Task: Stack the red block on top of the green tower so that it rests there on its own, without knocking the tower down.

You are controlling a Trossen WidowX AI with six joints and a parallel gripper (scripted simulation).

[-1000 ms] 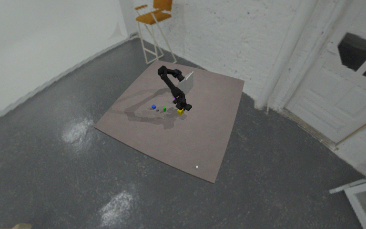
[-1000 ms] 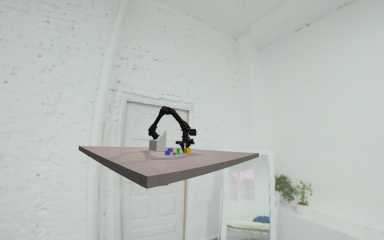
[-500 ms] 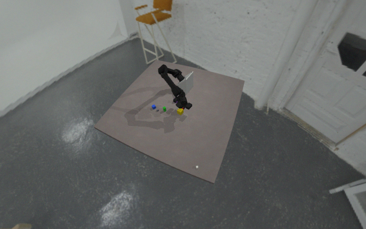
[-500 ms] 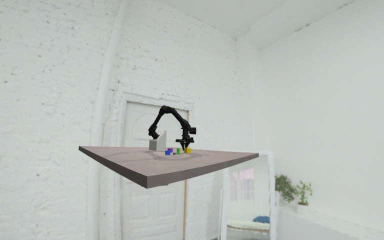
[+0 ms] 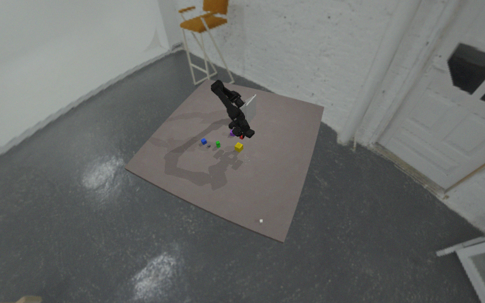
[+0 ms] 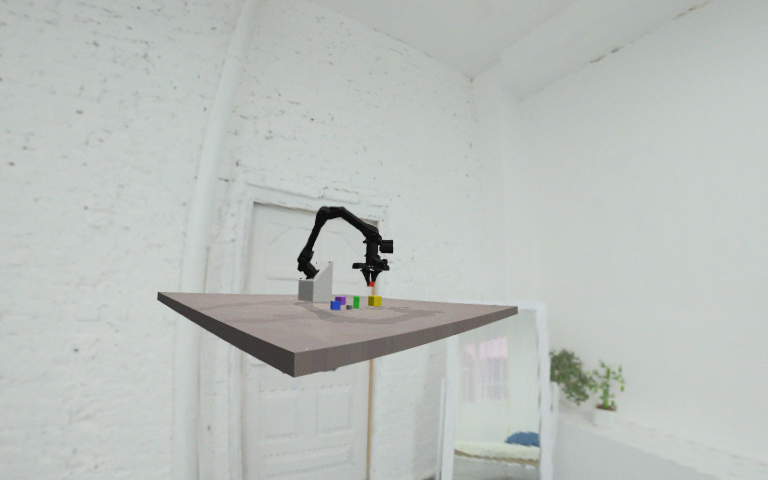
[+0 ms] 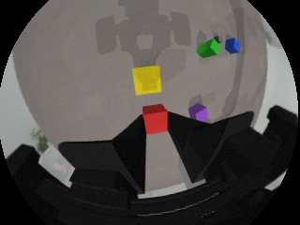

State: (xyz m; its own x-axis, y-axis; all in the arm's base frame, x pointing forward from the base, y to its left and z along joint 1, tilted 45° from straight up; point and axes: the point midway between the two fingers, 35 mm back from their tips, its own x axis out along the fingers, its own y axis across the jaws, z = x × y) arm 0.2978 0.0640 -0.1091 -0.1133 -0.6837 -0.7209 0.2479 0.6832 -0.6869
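My gripper [image 6: 371, 284] [image 7: 154, 115] is shut on the red block [image 6: 371, 284] [image 7: 156, 122] [image 5: 241, 137] and holds it above the table, higher than the other blocks. The green tower [image 5: 218, 144] [image 6: 356, 302] [image 7: 208, 49] stands upright on the table. In the exterior view it is to the left of the gripper and lower; in the wrist view it is at the upper right. The side of the red block facing the fingers is partly hidden.
A yellow block [image 5: 239, 147] [image 6: 374, 301] [image 7: 147, 80] lies near the gripper, below its height. A blue block [image 5: 203, 141] [image 6: 335, 305] [image 7: 232, 46] and a small dark block [image 5: 208, 145] [image 6: 348, 307] are beside the tower. A purple block [image 6: 340, 300] [image 7: 198, 112] is nearer the arm's base.
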